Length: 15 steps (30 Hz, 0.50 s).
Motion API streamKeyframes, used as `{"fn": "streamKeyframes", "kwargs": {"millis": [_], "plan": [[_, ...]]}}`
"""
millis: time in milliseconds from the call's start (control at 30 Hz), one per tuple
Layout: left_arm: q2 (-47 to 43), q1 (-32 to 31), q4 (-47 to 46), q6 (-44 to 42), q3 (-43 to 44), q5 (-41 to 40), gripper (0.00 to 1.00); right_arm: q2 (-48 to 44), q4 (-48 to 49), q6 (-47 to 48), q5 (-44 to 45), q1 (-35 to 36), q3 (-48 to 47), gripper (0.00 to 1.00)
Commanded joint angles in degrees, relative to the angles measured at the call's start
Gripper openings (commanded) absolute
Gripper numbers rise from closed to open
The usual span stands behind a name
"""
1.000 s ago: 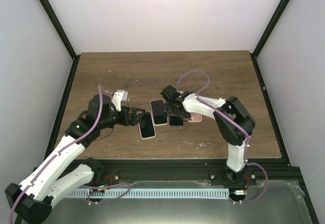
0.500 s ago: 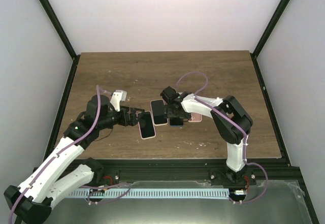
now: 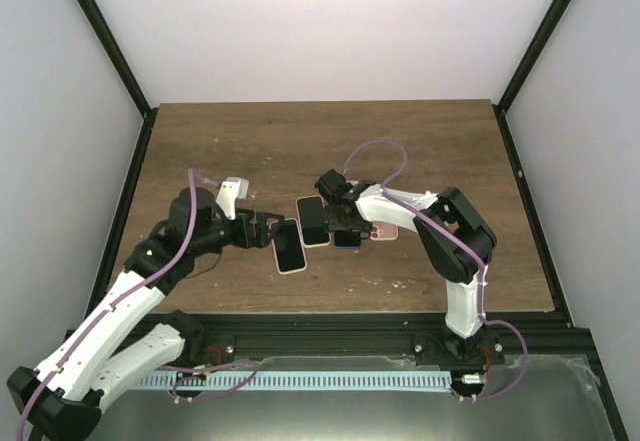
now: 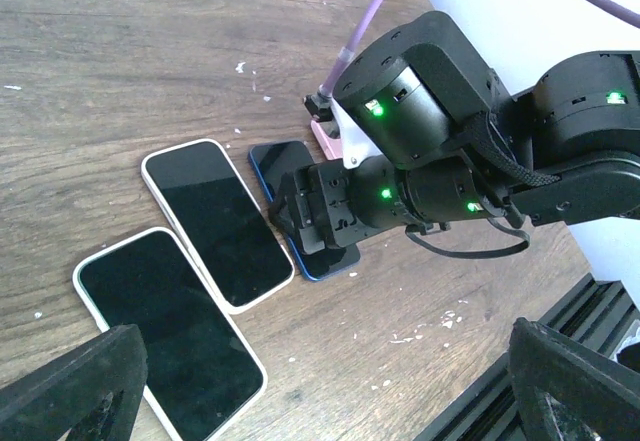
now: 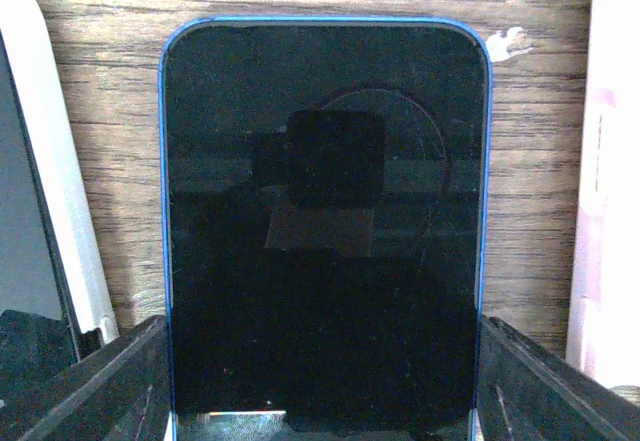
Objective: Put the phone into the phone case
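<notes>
The right gripper (image 5: 322,361) is lowered over the blue-rimmed phone (image 5: 325,221), its two black fingers (image 5: 85,381) spread wide and set right against the phone's two long edges. Whether they actually squeeze it cannot be told. The phone lies flat on the wooden table (image 3: 250,151), screen up. Its glass is dark and shows only a dim reflection of a dark square inside a faint ring. Just beside its right edge in the wrist view runs the pale rim of the pink phone case (image 5: 610,161), lying on the wood apart from the phone with a strip of bare table between them. On the other side, close by, is a white-rimmed phone (image 4: 215,221), also face up with a dark screen. A second white-rimmed phone (image 4: 165,346) lies next to that one, nearer the left arm. The left gripper (image 4: 320,391) hovers just beyond that last phone with its jaws fully spread and nothing between them. From its wrist camera, small green lights glow on the black housing of the right arm (image 4: 420,91), and a purple cable (image 4: 365,21) loops up from that wrist. A few white specks (image 4: 420,336) dot the wood near the phones.
</notes>
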State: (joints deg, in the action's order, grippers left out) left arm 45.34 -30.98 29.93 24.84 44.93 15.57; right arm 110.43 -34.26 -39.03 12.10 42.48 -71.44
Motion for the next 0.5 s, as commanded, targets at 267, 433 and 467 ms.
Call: {"fn": "streamKeyframes", "kwargs": {"millis": [267, 433, 467], "plan": [[-0.1, 0.3, 0.2, -0.4, 0.3, -0.6, 1.0, -4.5, 0.5, 5.4, -1.2, 0.5, -0.9, 0.6], [0.8, 0.3, 0.4, -0.2, 0.7, -1.2, 1.0, -7.5, 0.6, 7.4, -0.5, 0.0, -0.6, 0.58], [0.9, 0.3, 0.4, -0.1, 0.7, -1.1, 1.0, -8.0, 0.5, 7.8, -0.4, -0.2, -0.5, 0.58]]}}
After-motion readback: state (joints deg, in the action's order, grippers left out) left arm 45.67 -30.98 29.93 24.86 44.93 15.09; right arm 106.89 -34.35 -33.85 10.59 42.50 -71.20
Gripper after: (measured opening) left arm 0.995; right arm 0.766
